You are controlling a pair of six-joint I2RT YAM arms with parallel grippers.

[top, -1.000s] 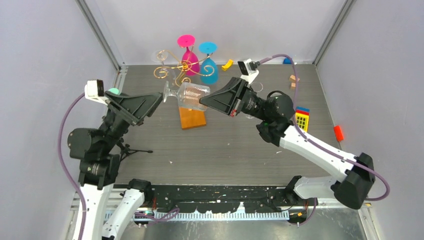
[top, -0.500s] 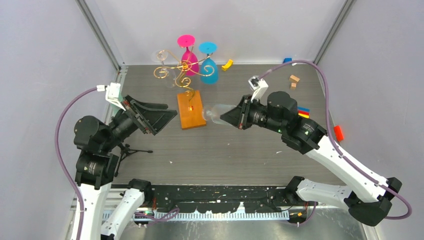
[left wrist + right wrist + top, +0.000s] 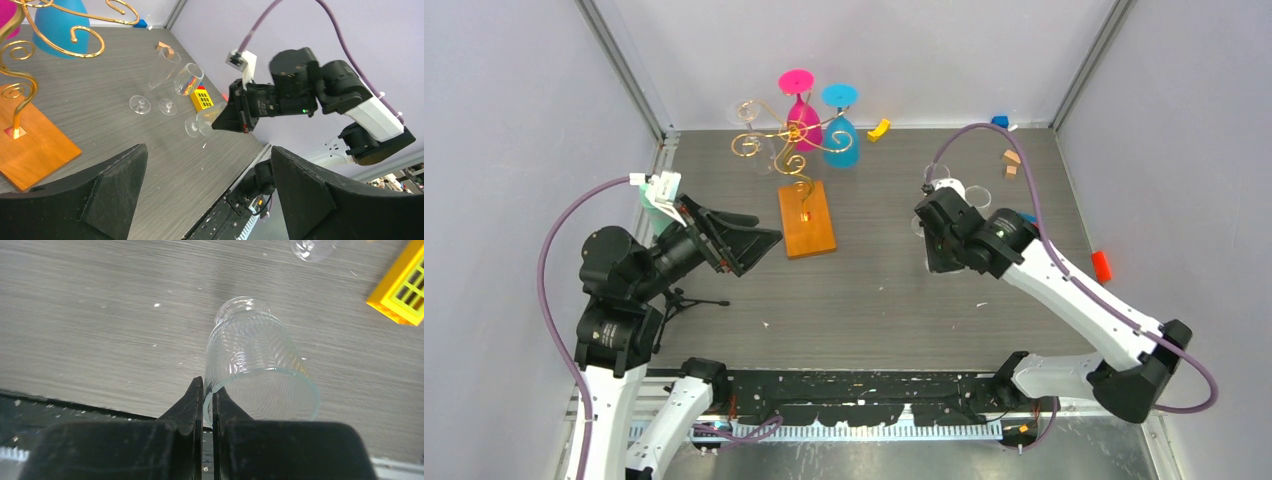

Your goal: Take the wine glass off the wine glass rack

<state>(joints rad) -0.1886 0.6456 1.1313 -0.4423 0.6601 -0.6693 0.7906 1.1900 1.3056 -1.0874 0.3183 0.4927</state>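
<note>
Holding 1 glass: R pincer; 2 glasses standing.

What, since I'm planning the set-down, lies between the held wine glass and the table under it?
Nothing visible: the right end effector holds the wine glass over bare table; a yellow block and other glasses sit aside.

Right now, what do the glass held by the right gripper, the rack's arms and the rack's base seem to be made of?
The wine glass in the right gripper: clear glass or hard plastic, glossy; the table shows through its ribbed bowl. The rack arms: thin metal wire, shiny gold finish, bent into spirals. The base: probably wood, smooth orange finish; grain too faint to confirm.
</note>
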